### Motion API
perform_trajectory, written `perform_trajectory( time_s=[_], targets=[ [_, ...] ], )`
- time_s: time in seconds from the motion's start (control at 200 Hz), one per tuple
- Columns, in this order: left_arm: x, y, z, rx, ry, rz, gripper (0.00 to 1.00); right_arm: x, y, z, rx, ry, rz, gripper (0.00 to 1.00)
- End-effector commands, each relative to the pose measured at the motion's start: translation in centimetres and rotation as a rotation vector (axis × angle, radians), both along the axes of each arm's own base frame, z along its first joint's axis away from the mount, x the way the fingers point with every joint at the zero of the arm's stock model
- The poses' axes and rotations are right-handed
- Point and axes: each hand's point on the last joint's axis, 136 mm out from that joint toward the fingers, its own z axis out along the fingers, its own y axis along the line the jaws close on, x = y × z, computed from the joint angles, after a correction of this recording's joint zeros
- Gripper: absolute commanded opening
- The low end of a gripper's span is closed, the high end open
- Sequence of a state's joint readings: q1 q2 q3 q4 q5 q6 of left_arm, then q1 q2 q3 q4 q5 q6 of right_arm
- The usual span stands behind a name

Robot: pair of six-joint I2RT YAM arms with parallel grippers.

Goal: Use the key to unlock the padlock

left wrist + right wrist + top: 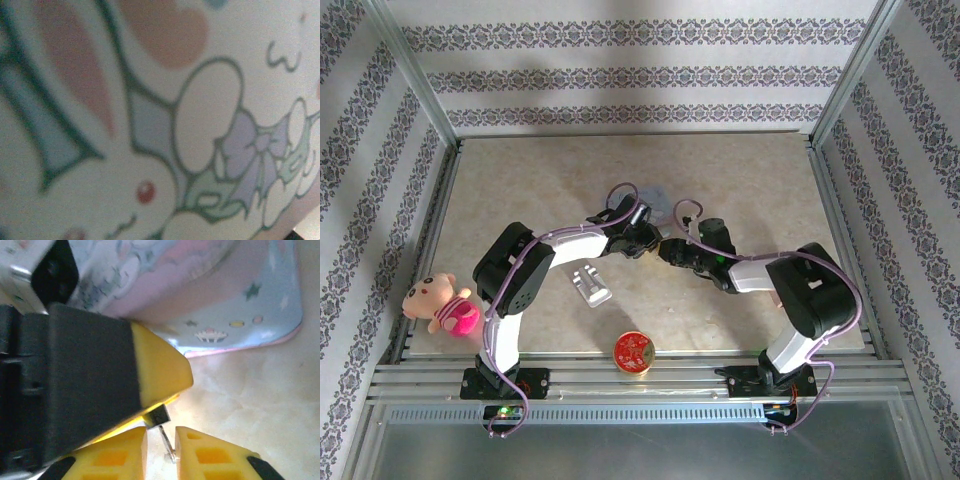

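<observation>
Padlock [159, 416] — a tiny dark block with one bright face — sits directly under the yellow tip of one finger [162, 372] of the left gripper [647, 241], touching it, as the right wrist camera sees it. That gripper's other finger is hidden there, so I cannot tell whether the padlock is clamped or only pressed against. A thin metal pin [168, 445] runs down from the padlock into the gap between the two yellow fingertips [210, 457] of the right gripper [161, 456]. It is too small to tell whether it is key or shackle. Those fingers stand a narrow way apart. The gap is wider than the pin, which lies close to one pad without being plainly pinched.

Just behind the fingers lies the pastel tin box [235, 300] — pink and pale blue, printed with stars and a cupcake. The left wrist camera looks at its print from very close: a white rabbit with pink ears beside a lilac bow.

From above, both arms bend inward and the grippers meet tip to tip near the middle of the beige table [760, 190]. Nearer the bases, a shiny silver block [591, 285] lies beside the left arm. A round red-and-gold tin [633, 353] sits at the near edge, and a pink plush toy [442, 303] lies at the left edge, well apart.
</observation>
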State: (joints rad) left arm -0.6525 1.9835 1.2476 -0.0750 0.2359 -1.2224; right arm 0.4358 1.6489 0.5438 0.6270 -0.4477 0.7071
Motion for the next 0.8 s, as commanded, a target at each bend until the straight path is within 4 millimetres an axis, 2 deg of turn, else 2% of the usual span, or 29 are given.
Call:
perform_trajectory(
  time_s=[0.0,0.195,0.32,0.51,0.795],
  targets=[
    [-2.3,0.9,-2.4,0.009,0.161,0.018,0.03,0.1,-1.0,1.5,0.012,-0.070,-0.050,0.24],
    [-1.9,0.9,-2.7,-0.007,0.160,0.032,0.03,-1.9,-2.5,1.8,0.011,-0.057,-0.100,0.26],
    [-1.9,0.8,-2.9,-0.018,0.161,0.032,0.03,-2.6,-2.5,2.2,0.031,-0.041,-0.114,0.27],
    [-2.2,0.8,-3.0,-0.026,0.169,0.027,0.03,-2.4,-1.7,2.4,0.053,-0.016,-0.112,0.29],
    [-2.5,0.7,-3.0,-0.035,0.173,0.019,0.03,-0.9,-0.5,1.8,0.064,-0.004,-0.095,0.29]
  ],
)
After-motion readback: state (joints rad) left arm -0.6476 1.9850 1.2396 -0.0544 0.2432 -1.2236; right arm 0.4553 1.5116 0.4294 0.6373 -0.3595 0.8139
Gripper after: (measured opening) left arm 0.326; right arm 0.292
